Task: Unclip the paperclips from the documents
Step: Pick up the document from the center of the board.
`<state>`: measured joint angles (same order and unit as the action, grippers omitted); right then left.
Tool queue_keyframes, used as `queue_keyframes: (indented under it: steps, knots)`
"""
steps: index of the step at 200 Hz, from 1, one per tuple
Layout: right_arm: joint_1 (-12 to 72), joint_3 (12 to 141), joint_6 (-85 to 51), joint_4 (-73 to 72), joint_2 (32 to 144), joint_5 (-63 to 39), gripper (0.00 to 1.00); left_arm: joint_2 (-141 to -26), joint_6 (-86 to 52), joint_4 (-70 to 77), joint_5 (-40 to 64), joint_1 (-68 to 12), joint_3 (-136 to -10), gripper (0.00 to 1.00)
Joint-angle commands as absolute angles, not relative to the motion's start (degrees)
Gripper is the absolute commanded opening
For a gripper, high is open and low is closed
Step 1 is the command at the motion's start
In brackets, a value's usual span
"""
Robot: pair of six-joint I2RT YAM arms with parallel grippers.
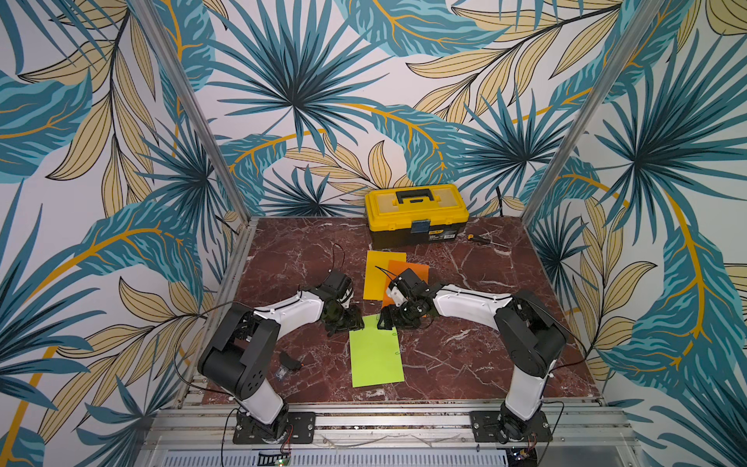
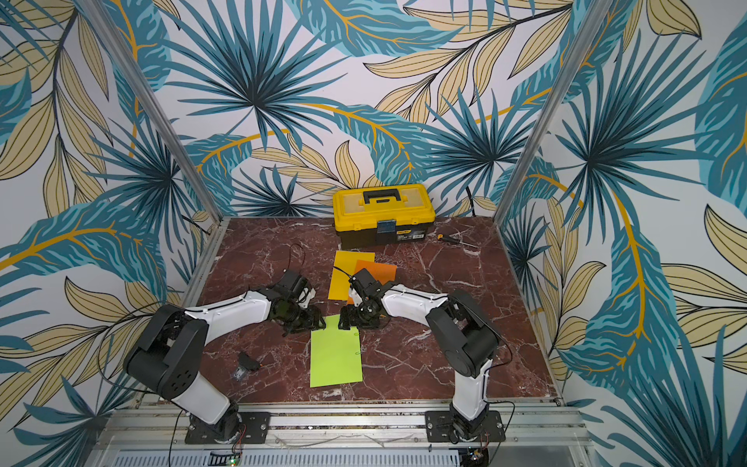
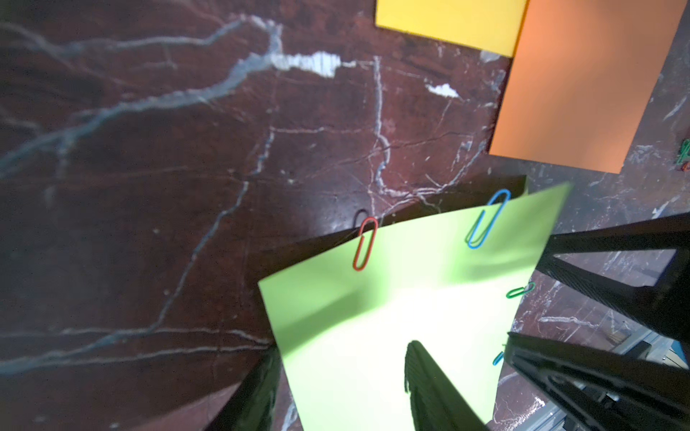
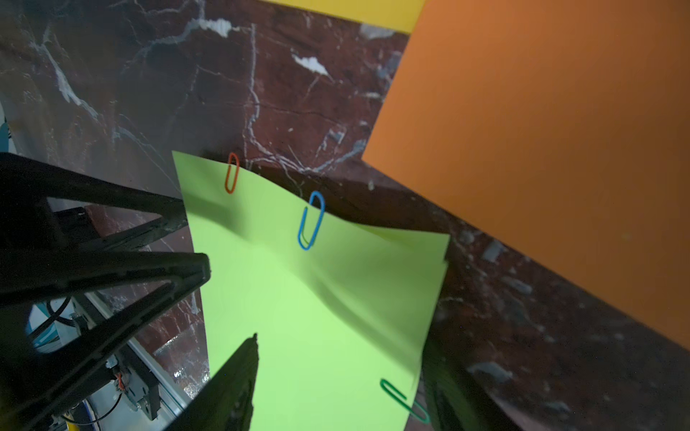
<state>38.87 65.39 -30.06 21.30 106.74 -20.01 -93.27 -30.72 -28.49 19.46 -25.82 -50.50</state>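
The lime green document [image 1: 376,356] lies in the middle of the table, its far edge raised and wavy. On that edge sit a red paperclip [image 3: 364,244] and a blue paperclip [image 3: 487,218]; a green paperclip [image 4: 403,401] and a teal one [image 3: 498,358] sit on its side edge. My left gripper [image 3: 345,347] is open at the far left corner, one finger over the sheet and one off its side. My right gripper [image 4: 341,339] is open at the far right corner, likewise astride the sheet. The orange document [image 1: 412,271] overlaps the yellow document [image 1: 380,271] behind them.
A yellow-and-black toolbox [image 1: 416,214] stands at the back wall with a screwdriver [image 1: 479,239] to its right. A small black object [image 1: 289,360] lies front left near my left arm. A few loose clips [image 3: 685,153] lie beside the orange sheet.
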Motion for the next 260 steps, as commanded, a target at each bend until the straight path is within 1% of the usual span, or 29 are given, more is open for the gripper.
queue_keyframes:
  steps: [1, 68, 88, 141, 181, 223, 260]
  knots:
    - [38.88, 63.81, -30.89, 21.7, 109.81, -20.34, 0.7, -93.17, -31.45, -28.24, 19.07, -26.11, -49.31, 0.54]
    - [38.87, 63.28, -30.94, 20.36, 110.04, -22.03, 0.7, -93.11, -31.81, -27.33, 19.91, -26.3, -50.08, 0.5]
    - [38.85, 63.04, -30.77, 20.13, 110.08, -22.32, 0.7, -92.79, -31.99, -27.2, 20.19, -26.28, -50.03, 0.47]
    - [38.85, 62.58, -30.91, 19.58, 110.43, -22.49, 0.7, -89.21, -33.05, -26.06, 21.11, -26.37, -50.0, 0.45]
    - [38.88, 62.67, -31.2, 19.07, 110.49, -22.86, 0.7, -90.15, -33.22, -25.36, 21.68, -26.48, -49.86, 0.42]
    - [38.85, 62.06, -31.35, 18.64, 110.2, -22.85, 0.7, -90.23, -33.57, -24.11, 21.13, -26.49, -48.57, 0.35]
    - [38.85, 62.21, -31.48, 18.46, 110.4, -23.12, 0.7, -92.81, -32.97, -22.1, 20.3, -26.46, -47.41, 0.34]
